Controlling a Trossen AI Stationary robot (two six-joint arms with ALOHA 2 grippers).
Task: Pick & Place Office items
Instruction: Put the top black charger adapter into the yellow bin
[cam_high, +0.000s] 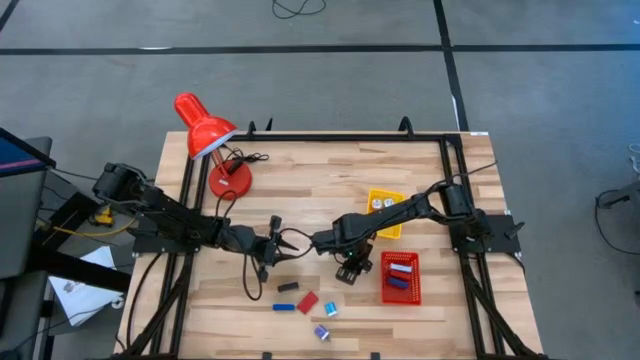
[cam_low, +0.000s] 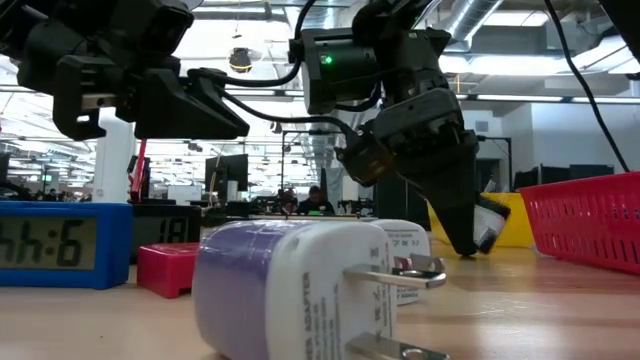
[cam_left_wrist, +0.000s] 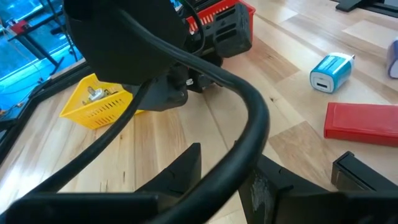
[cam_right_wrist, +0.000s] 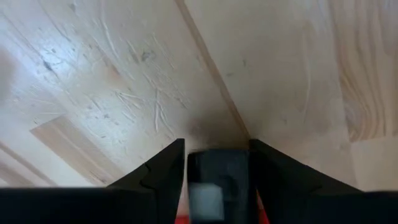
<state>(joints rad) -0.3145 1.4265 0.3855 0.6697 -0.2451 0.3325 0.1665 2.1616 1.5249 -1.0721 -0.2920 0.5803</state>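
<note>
In the middle of the wooden table my right gripper (cam_high: 352, 266) points down, shut on a small black piece (cam_right_wrist: 217, 177) with a pale end (cam_low: 486, 226), low over the wood. My left gripper (cam_high: 273, 243) is left of it, with a black cable (cam_left_wrist: 252, 118) running past its fingers. Loose office items lie flat near the front edge: a black bar (cam_high: 288, 288), a blue bar (cam_high: 284, 307), a red block (cam_high: 307, 302), a light-blue charger (cam_high: 330, 310) and a purple-and-white charger (cam_low: 300, 290). My right gripper pinches the black piece by its two sides (cam_right_wrist: 194, 180) between its two fingers, coming steeply from above. The piece hangs tilted at the fingertips (cam_low: 462, 240), its low end at the table top; whether it touches the wood I cannot tell. My left gripper is part open behind the black cable (cam_left_wrist: 239, 168), which arches up in front of the fingers and trails off slack over the table. The cable itself hides part of the fingers.
A red mesh basket (cam_high: 402, 290) holding a blue and a red piece stands right of my right gripper. A yellow tray (cam_high: 384, 228) is behind it. A red desk lamp (cam_high: 205, 130) stands at the far left. Bare wood lies between the two grippers.
</note>
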